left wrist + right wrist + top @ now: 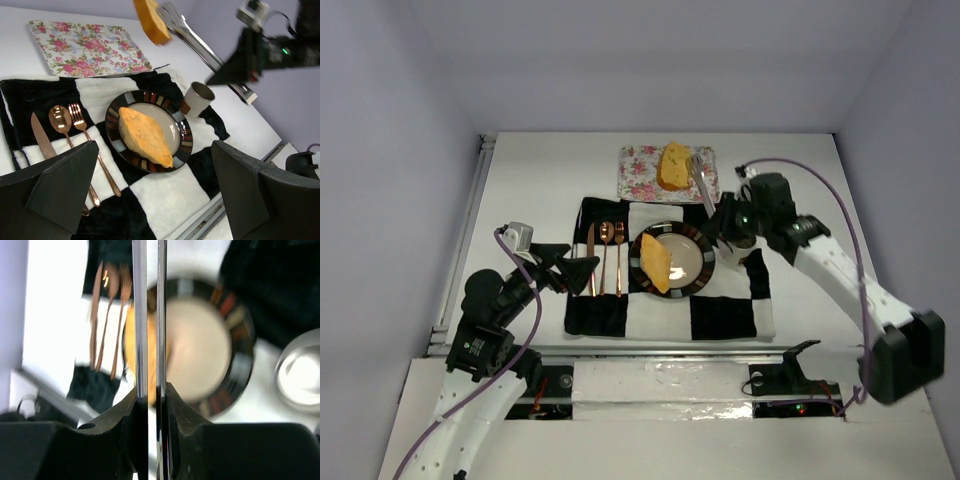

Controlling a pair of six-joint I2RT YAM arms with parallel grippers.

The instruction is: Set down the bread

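on the round plate (692, 255), at the middle of the checkered mat (720, 316), lies the elongated yellow bread (655, 265). over the floral tray (638, 175), the squarer toasted bread (673, 165) is pinched in metal tongs (701, 182), and the right end effector (724, 214) is clamped narrowly on them. the left end effector (568, 262) gapes wide, holding nothing, beside the knife (590, 258) at the mat's left edge on the desk (540, 170).

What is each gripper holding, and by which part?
The right gripper clamps the tongs near their handle end; the tongs' tips pinch one bread piece. The left gripper is open, holding nothing.
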